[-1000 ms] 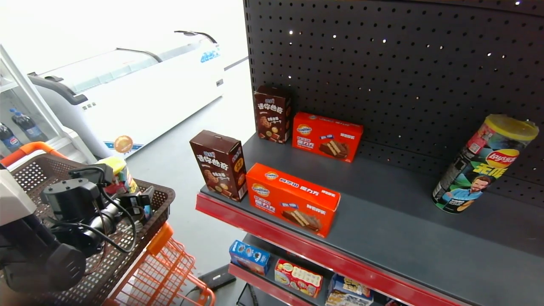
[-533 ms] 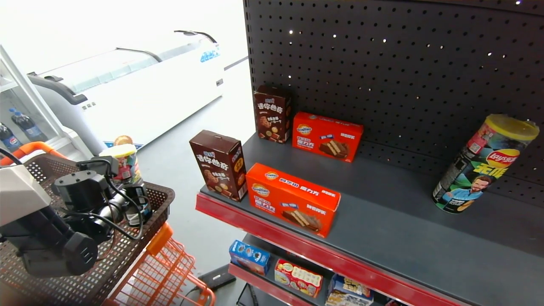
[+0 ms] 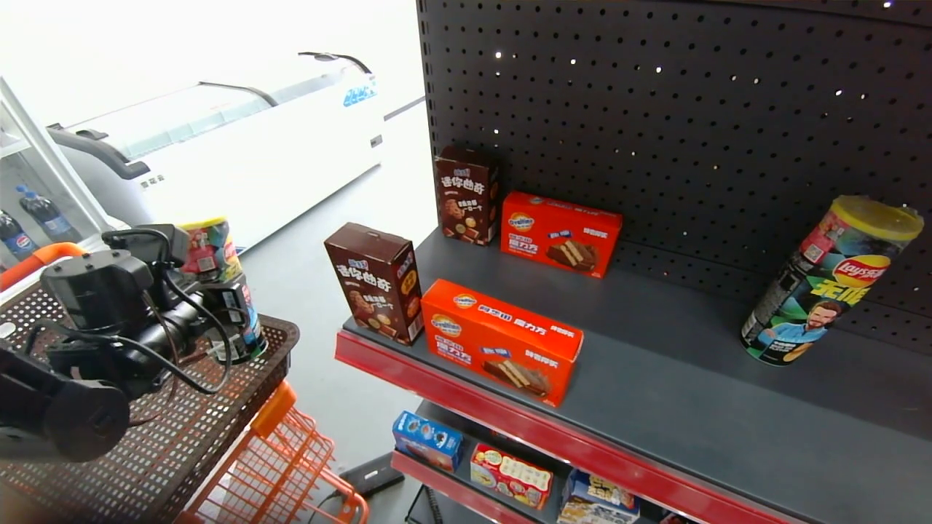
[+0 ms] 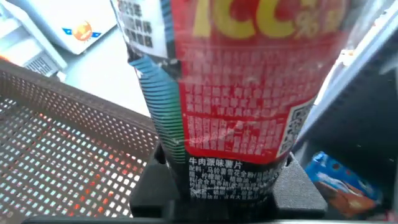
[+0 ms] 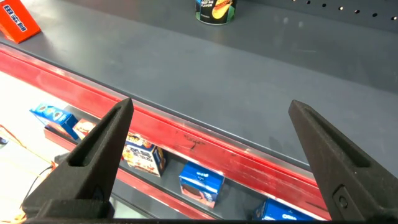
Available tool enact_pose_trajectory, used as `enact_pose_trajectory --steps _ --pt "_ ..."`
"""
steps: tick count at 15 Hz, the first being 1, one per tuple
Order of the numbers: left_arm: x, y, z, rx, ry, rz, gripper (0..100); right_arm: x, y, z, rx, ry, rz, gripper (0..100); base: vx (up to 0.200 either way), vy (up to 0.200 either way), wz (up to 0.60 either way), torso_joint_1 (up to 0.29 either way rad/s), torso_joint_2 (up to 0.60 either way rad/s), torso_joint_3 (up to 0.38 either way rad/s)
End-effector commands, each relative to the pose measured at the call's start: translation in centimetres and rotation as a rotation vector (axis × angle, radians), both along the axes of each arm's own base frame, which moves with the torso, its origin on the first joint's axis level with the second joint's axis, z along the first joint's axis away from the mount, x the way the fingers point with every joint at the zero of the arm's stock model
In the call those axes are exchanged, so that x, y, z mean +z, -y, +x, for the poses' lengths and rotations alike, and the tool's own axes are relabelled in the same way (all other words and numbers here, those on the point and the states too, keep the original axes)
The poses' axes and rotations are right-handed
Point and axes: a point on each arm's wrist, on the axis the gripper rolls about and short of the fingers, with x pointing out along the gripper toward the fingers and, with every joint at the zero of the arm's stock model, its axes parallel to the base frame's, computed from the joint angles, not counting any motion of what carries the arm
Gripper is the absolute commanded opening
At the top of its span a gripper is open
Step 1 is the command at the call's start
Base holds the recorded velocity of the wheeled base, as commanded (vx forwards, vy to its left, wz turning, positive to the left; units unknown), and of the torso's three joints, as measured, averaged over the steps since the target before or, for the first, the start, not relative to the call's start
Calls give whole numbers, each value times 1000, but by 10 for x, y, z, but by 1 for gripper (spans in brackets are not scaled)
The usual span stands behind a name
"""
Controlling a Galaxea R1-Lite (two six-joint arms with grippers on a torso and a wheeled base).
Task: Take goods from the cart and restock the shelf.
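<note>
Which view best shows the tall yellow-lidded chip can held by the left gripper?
The head view: the yellow-lidded chip can shows in part, lid and some of its sides, in the left gripper above the brown cart basket. The left wrist view gives its label close up; the right wrist view faces the grey shelf.

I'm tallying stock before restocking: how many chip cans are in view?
2. The shelved chip can stands at the right of the shelf, near the pegboard; the held chip can is in the left gripper above the cart basket. Others may lie hidden.
</note>
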Motion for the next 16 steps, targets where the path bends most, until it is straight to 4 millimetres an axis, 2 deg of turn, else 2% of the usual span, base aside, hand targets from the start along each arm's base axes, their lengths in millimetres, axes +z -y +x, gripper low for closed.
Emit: enact_pose_trajectory --steps 1,2,6,7,8,10,11,13,16 --pt "54 7 -37 -51 90 7 0 0 0 0 1 0 0 100 0 0 0 0 0 0" --pt "65 9 -51 -78 90 6 0 0 0 0 -1 0 0 100 0 0 0 0 0 0" --pt "83 24 -63 -180 218 14 0 0 0 0 1 0 0 100 0 0 0 0 0 0" --pt "100 36 -82 -267 279 20 0 0 0 0 1 0 0 100 0 0 0 0 0 0" --pt "109 46 -94 -311 260 11 0 0 0 0 -1 0 0 100 0 0 0 0 0 0" --pt "105 49 -114 -357 213 11 0 0 0 0 1 0 0 100 0 0 0 0 0 0" --pt "105 57 -135 -480 229 4 0 0 0 0 1 0 0 100 0 0 0 0 0 0" --pt "104 61 -144 -625 204 -1 0 0 0 0 1 0 0 100 0 0 0 0 0 0" --pt "106 66 -152 -697 188 -6 0 0 0 0 -1 0 0 100 0 0 0 0 0 0"
